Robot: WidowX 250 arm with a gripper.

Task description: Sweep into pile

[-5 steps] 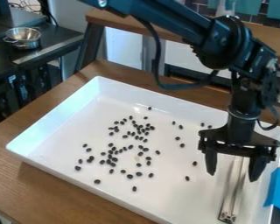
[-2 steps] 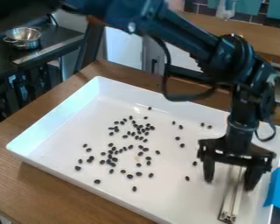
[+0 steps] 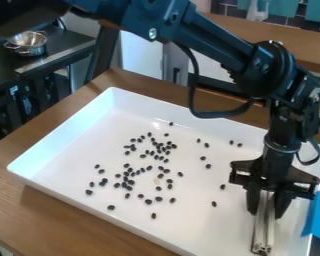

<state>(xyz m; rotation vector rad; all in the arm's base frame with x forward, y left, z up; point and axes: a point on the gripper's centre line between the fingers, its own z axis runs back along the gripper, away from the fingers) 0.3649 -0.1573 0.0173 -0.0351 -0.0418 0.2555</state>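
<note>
My gripper (image 3: 267, 209) hangs low at the right side of the white tray (image 3: 66, 135). Its two fingers stand close on either side of a long, narrow white-and-metal tool (image 3: 262, 235), which lies along the tray floor toward the front right. The fingers hide the tool's upper end. Many small black beans (image 3: 128, 174) are scattered over the middle and left of the tray floor, densest around its centre. A few lie apart, such as the black bean (image 3: 214, 204) to the left of the gripper.
A blue object (image 3: 318, 217) sits at the tray's right edge, close to the gripper. Raised walls surround the tray on a wooden table (image 3: 62, 220). At the back left a metal pot (image 3: 27, 44) stands on a dark counter.
The gripper has come down toward the tool, and its fingers have drawn together around it. The upper arm has swung lower. The beans and the tool look unmoved.
</note>
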